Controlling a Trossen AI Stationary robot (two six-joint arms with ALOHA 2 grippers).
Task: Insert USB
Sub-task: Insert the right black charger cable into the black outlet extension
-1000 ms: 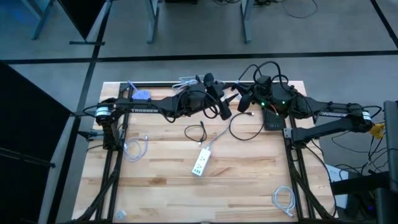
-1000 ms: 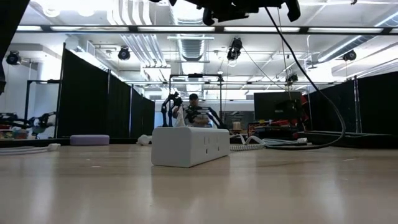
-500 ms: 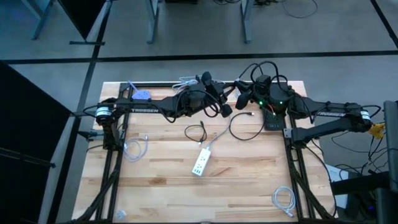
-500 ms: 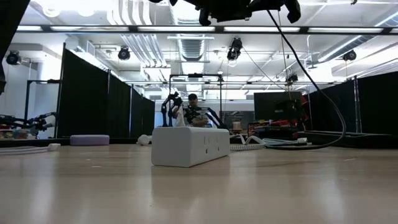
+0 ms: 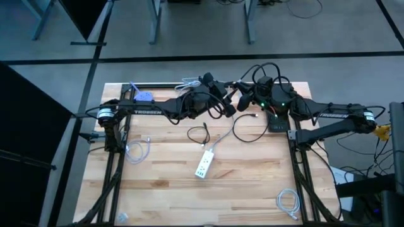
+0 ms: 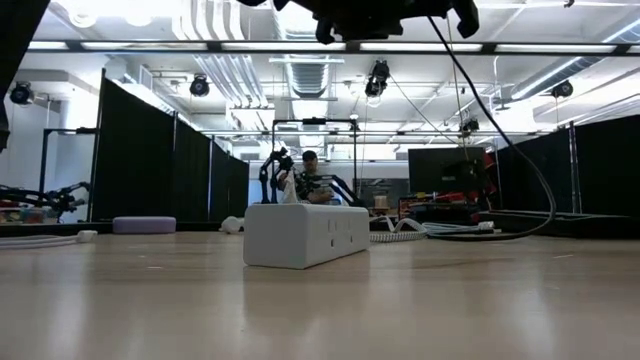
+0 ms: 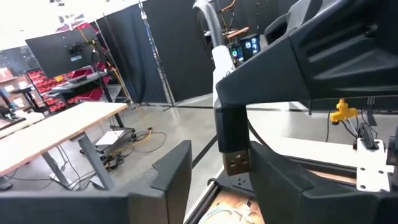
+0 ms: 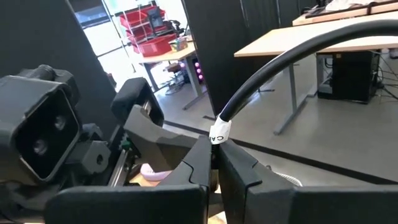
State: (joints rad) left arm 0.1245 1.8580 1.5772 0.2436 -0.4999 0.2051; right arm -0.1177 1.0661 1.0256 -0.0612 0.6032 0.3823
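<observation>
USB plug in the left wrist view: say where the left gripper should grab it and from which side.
Take the USB plug by its black moulded body, above the metal tip, which should stay free for the socket. It hangs tip-down between the fingers of the open left gripper, so closing in from its two sides looks best. The right gripper pinches the cable above.

Black USB plug (image 7: 236, 163), metal tip downward, held aloft; white power strip (image 5: 203, 165) lies flat mid-bench, apparently unplugged.
</observation>
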